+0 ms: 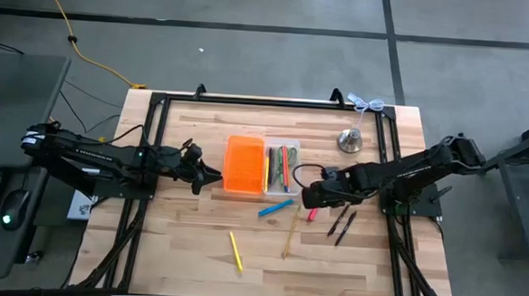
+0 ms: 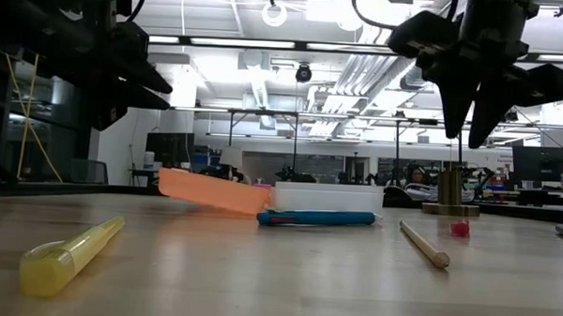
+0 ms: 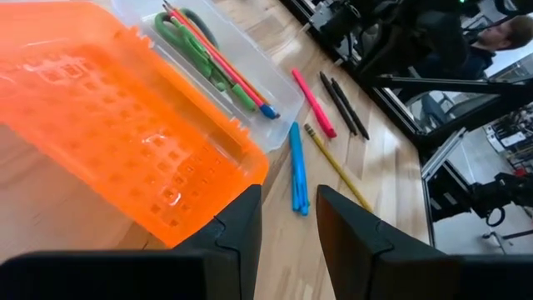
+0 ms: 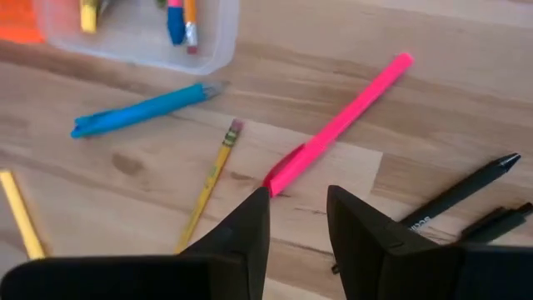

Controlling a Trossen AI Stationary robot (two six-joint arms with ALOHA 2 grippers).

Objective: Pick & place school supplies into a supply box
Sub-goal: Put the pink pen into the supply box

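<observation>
Counting what's done: the pencil case (image 1: 262,167) sits open near the table's middle, orange half (image 1: 244,164) toward the left arm, clear tray (image 3: 208,58) beside it. The tray already has green-handled scissors (image 3: 190,43) and a few pens or pencils in it; I can't count them exactly.

Still out on the wood: a blue marker (image 1: 276,207) just beside the tray, a pink pen (image 4: 337,124), a tan pencil (image 1: 291,231), two black pens (image 1: 340,224) lying side by side, and a yellow highlighter (image 1: 235,251) well apart toward the near edge. By my judgement, about half is done.

My right gripper (image 4: 297,208) hangs over the pink pen's nearer end, fingers parted with a clear gap, nothing between them, not yet touching the pen. I read this as lining up for the pink pen.

My left gripper (image 3: 288,212) waits just beside the orange half, also parted a little and empty.

A silver bell-shaped object (image 1: 350,140) stands near the far right corner; I'm leaving it alone.
</observation>
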